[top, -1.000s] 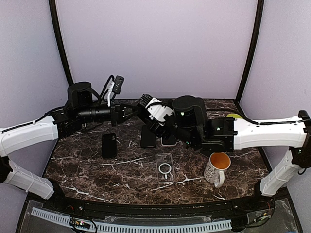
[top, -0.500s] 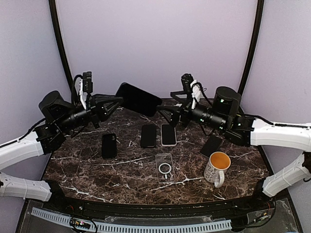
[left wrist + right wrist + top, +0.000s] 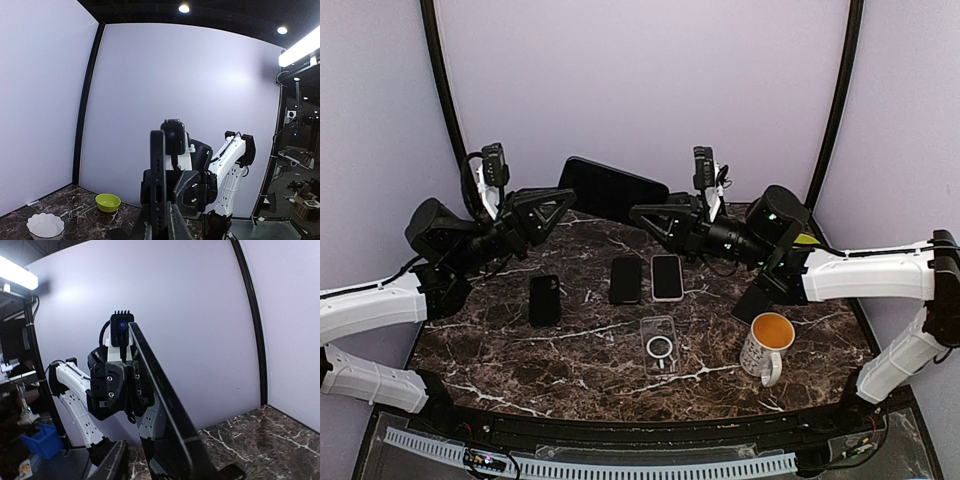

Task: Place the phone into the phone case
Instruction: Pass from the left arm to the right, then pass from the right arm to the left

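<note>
A black phone [image 3: 612, 188] hangs in the air above the back of the table, with my left gripper [image 3: 566, 200] shut on its left end. In the left wrist view the phone [image 3: 158, 180] stands edge-on between the fingers of that gripper [image 3: 161, 222]. My right gripper [image 3: 640, 214] is at the phone's right end, open. The right wrist view shows the phone [image 3: 167, 412] slanting between the jaws of the right gripper [image 3: 150, 460], with a gap beside the left finger [image 3: 114, 462]; the other finger is hidden. A clear phone case [image 3: 659, 345] lies flat near the table's front.
Three more phones [image 3: 544, 300], [image 3: 625, 280], [image 3: 667, 277] lie flat mid-table. A fourth dark phone [image 3: 755, 300] lies under the right arm. A white mug [image 3: 767, 345] stands front right. A green bowl [image 3: 108, 202] and a white bowl [image 3: 45, 226] sit at the table's right.
Both arms rose higher over the table. The left one lifted the phone, then the right gripper came in to the phone's right end and its jaws narrowed.
</note>
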You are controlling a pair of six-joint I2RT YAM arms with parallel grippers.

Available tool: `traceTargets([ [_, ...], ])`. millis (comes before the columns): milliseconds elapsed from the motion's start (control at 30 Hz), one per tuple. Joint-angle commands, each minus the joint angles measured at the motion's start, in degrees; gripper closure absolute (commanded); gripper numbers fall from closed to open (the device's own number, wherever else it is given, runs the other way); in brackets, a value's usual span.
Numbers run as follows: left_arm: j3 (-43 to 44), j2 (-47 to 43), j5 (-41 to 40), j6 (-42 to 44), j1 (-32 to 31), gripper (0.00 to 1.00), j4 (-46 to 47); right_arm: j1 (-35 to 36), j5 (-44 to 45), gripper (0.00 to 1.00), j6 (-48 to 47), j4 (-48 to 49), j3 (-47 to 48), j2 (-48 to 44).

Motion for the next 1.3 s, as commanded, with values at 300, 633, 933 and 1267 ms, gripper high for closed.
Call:
traceTargets([
  [300, 1.1, -4.6, -3.2, 8.1, -0.5, 0.48, -14.2, -1.0, -3.6, 1.0, -16.4, -26.0, 6.4, -9.4],
  [633, 14.4, -7.0, -3.6, 33.7, -0.7, 0.25, -60.5, -0.6, 7.6, 1.0, -46.1, -107.6, 41.9, -0.5],
  [933, 16.3, 0.0, -2.2, 39.7, -7.7, 0.27, -58.7, 3.9, 11.0, 1.0, -52.7, -113.1, 54.3, 3.8],
  [1267, 17.4, 4.4, -3.3, 40.6, -10.7, 0.66, -56.0, 7.0, 11.2, 1.0, -57.2, -117.5, 61.6, 9.1],
])
